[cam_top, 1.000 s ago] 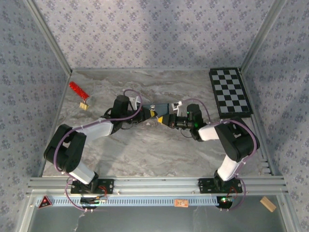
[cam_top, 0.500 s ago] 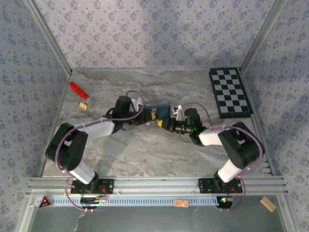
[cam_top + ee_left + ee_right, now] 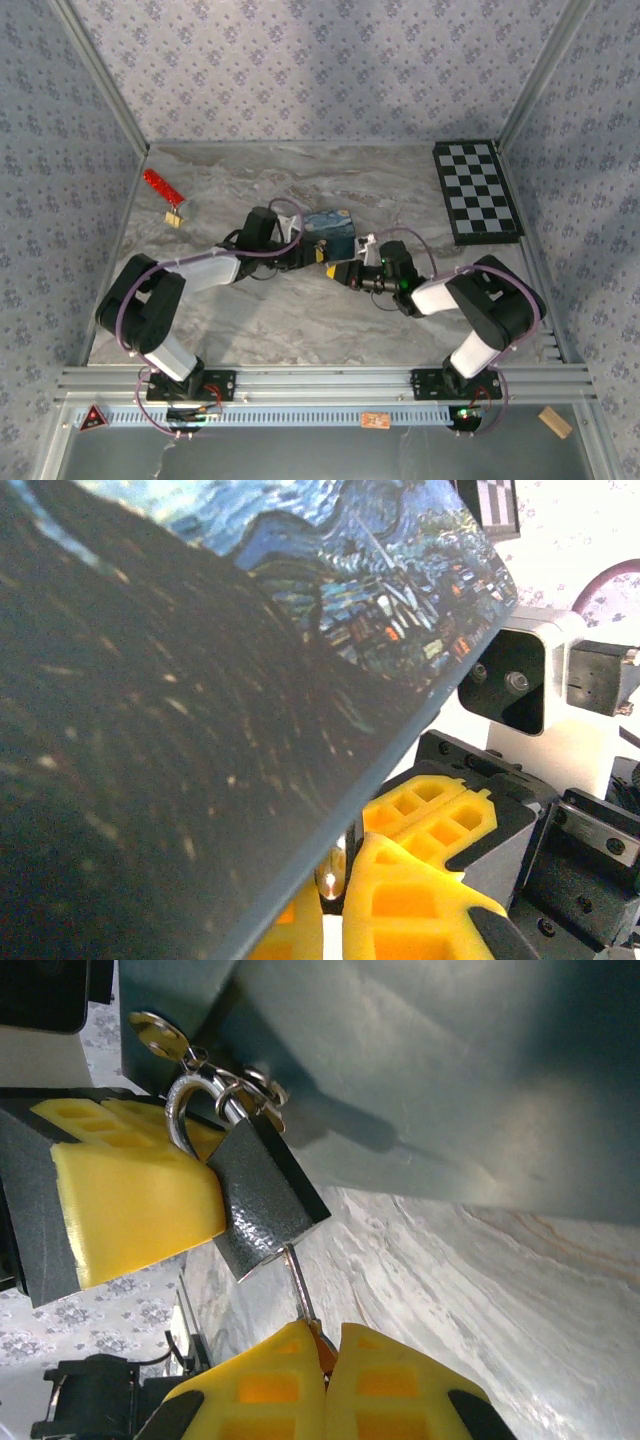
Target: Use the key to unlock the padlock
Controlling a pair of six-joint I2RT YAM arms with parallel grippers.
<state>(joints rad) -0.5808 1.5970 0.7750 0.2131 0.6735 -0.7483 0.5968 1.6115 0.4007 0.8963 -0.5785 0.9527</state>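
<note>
In the right wrist view the small dark padlock (image 3: 262, 1200) hangs by its silver shackle (image 3: 185, 1110) from the blue painted box (image 3: 420, 1070). The key (image 3: 298, 1275) sticks into the padlock's underside. My right gripper (image 3: 325, 1355) is shut on the key's head. A yellow finger of the left gripper (image 3: 130, 1195) presses against the padlock's side. In the left wrist view my left gripper (image 3: 335, 885) is shut on a shiny piece of the padlock (image 3: 332, 872), right under the box edge (image 3: 200, 680). From above, the left gripper (image 3: 318, 256) and the right gripper (image 3: 343, 272) meet just in front of the box (image 3: 330, 226).
A red strip (image 3: 158, 183) with a small gold piece (image 3: 175, 217) lies at the far left of the marble table (image 3: 300, 320). A checkerboard (image 3: 476, 190) sits at the far right. Patterned walls close in three sides.
Both grippers have shifted toward the near edge, still joined at the padlock. The box has tipped, so more of its painted face shows from above.
</note>
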